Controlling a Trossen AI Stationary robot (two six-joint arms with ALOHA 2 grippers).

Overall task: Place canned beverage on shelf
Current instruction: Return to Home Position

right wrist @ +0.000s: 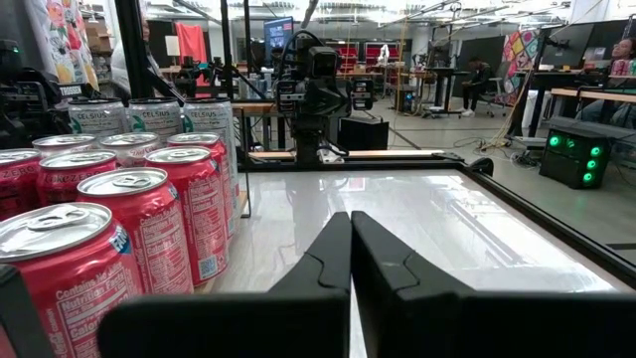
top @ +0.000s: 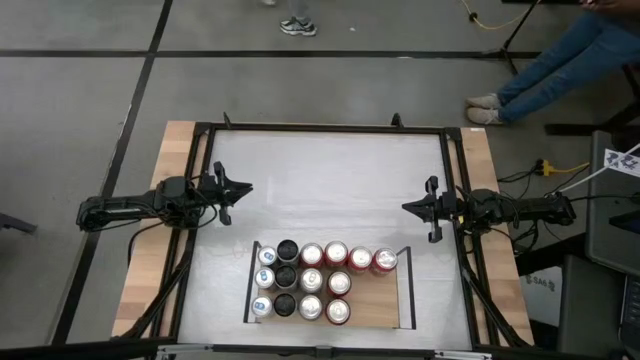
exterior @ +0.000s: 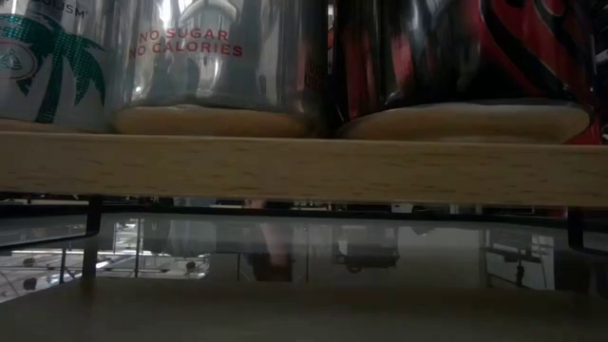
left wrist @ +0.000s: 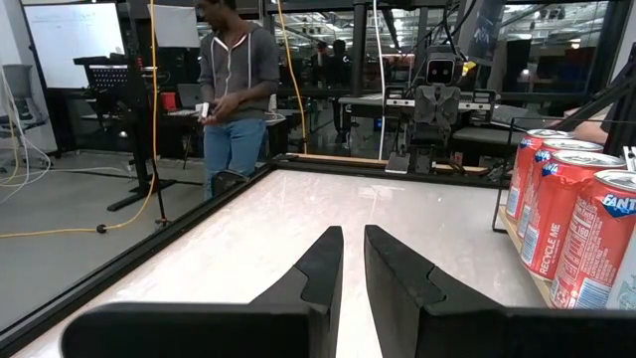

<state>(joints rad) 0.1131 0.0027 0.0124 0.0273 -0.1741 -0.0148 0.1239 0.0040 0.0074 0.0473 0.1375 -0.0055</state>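
Observation:
The shelf (top: 382, 303), a light-wood panel with black rails on its short sides, lies on the white tabletop near its front edge. Several cans (top: 312, 282) stand upright on their bases on the shelf: white, black, silver and red ones. The low view shows the shelf's wooden edge (exterior: 304, 169) with cans (exterior: 218, 57) above it. My left gripper (top: 245, 188) is shut and level at the table's left side, with red cans (left wrist: 566, 219) off to one side of it. My right gripper (top: 405, 207) is shut and level at the right side, beside red cans (right wrist: 149, 239).
A black frame (top: 320, 130) borders the white tabletop (top: 330, 180), which lies bare between the two grippers. A person (left wrist: 234, 89) stands beyond the table in the left wrist view. A seated person's legs (top: 560, 60) show at the far right.

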